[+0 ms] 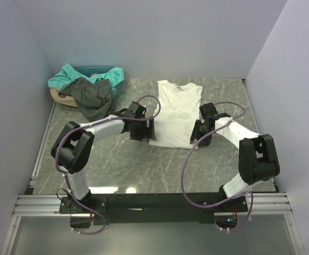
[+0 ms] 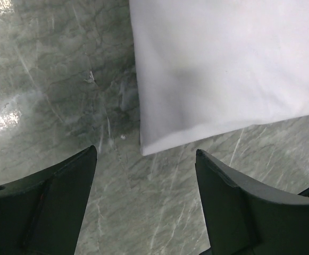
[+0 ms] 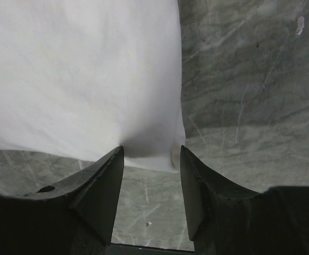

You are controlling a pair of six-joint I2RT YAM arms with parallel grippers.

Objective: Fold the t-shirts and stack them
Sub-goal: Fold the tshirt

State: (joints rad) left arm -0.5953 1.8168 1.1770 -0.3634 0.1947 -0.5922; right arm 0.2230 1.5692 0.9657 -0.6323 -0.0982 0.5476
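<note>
The white t-shirt (image 1: pixel 178 114) lies folded into a long strip on the table's middle, collar at the far end. My left gripper (image 1: pixel 150 130) is open at its near-left corner; in the left wrist view (image 2: pixel 146 154) that corner of the shirt (image 2: pixel 223 64) lies just ahead of the spread fingers. My right gripper (image 1: pixel 195 139) is open at the near-right corner; in the right wrist view (image 3: pixel 151 151) the shirt's (image 3: pixel 80 69) corner sits between the fingertips, slightly puckered. The dark grey t-shirt (image 1: pixel 93 95) and the teal t-shirt (image 1: pixel 69 74) lie crumpled at the back left.
The grey and teal shirts spill out of a basket (image 1: pixel 56 94) in the back left corner. The marble table (image 1: pixel 143 170) is enclosed by pale walls on the left, back and right. A black rail with the arm bases runs along the near edge.
</note>
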